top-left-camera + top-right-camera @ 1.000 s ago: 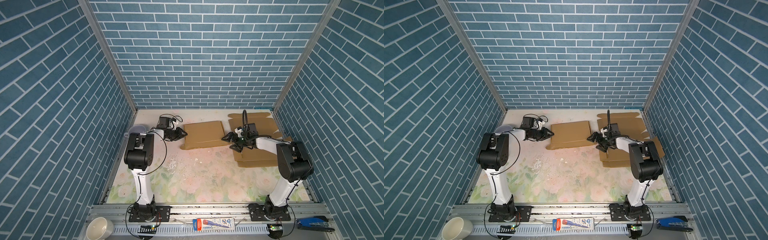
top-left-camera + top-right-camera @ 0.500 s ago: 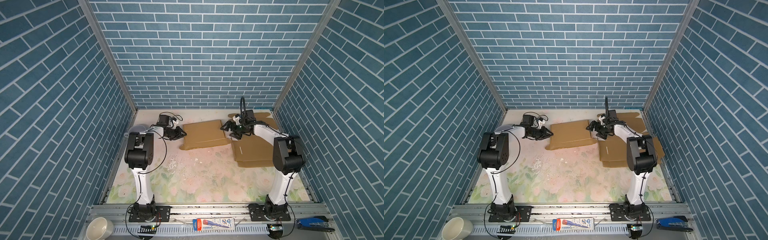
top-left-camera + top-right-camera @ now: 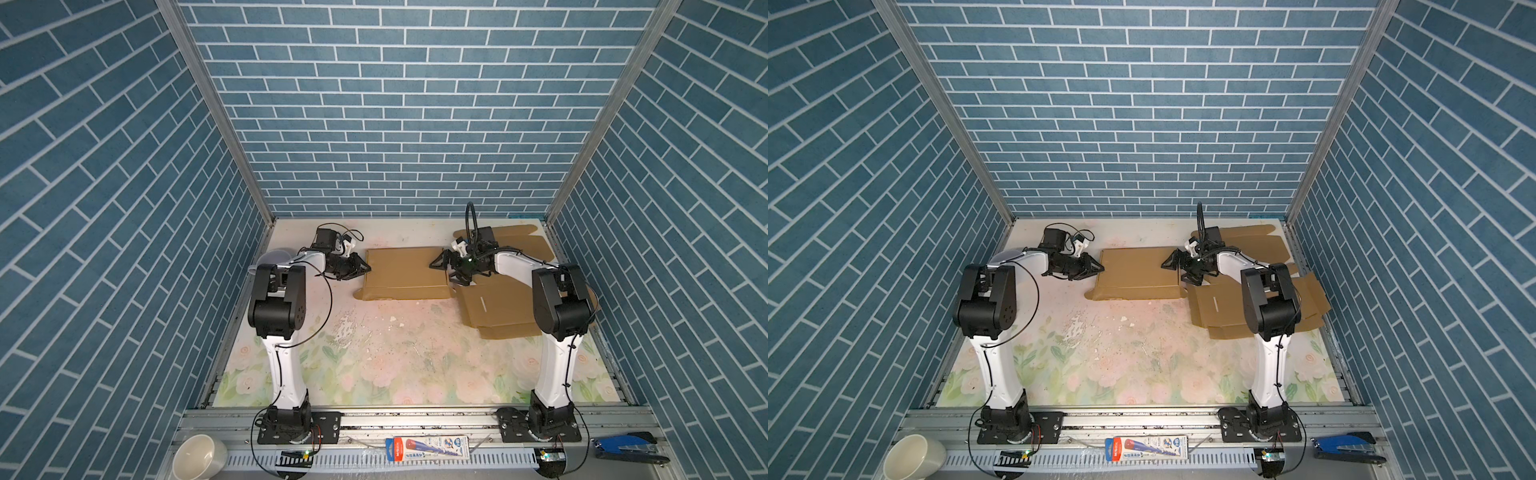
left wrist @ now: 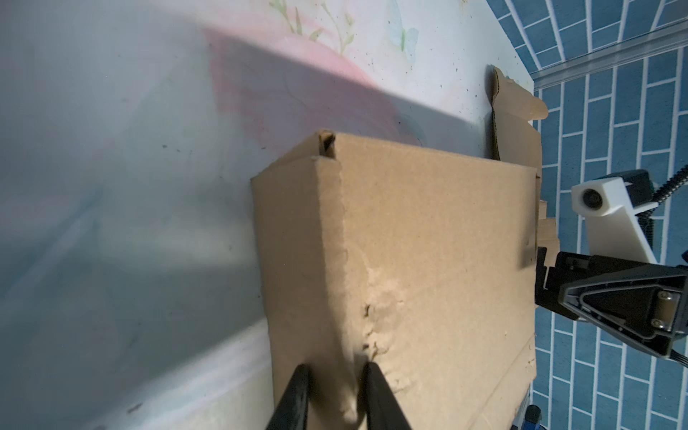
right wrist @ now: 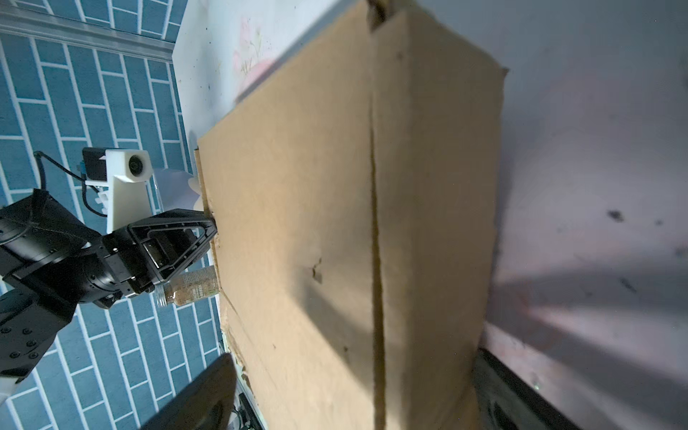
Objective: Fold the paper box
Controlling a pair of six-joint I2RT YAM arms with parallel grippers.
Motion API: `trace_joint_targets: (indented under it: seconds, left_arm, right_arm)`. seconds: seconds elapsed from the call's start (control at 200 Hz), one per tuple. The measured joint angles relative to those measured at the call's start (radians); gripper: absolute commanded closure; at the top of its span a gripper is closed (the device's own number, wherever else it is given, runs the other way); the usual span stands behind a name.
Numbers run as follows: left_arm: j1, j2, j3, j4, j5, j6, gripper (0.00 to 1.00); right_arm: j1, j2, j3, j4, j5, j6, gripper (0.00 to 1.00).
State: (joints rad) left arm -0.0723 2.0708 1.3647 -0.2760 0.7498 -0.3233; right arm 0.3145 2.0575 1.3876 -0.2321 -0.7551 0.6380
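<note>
The folded-up paper box [image 3: 405,272] is lying at the table's far middle. The left gripper [image 3: 365,268] is pinching its left edge, and the right gripper [image 3: 444,272] is gaping wide at its right end. Spare cardboard [image 3: 498,303] is crowding in just beside that end. The print on the front-rail packet [image 3: 428,448] is too small to read.

the brown paper box [image 3: 405,272] lies partly folded, long crease showing, near the back wall [image 3: 407,124].
</note>
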Motion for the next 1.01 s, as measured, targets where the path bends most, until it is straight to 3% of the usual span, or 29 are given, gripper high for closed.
trace_joint_targets:
  seconds: [0.52,0.76,0.86,1.005]
  left_arm:
    - [0.020,-0.001,-0.001,0.000,-0.005,-0.001,0.71]
    - [0.029,-0.001,-0.002,0.000,-0.009,-0.001,0.71]
    - [0.031,-0.001,-0.002,-0.001,-0.009,-0.001,0.72]
    - [0.029,-0.002,-0.002,0.000,-0.012,0.002,0.73]
  right_arm:
    - [0.007,0.036,-0.064,0.177,-0.080,0.130,0.09]
    - [0.003,0.002,-0.167,0.350,-0.109,0.249,0.07]
    - [0.003,-0.017,-0.169,0.345,-0.103,0.251,0.01]
    - [0.005,-0.032,-0.169,0.249,-0.036,0.208,0.01]
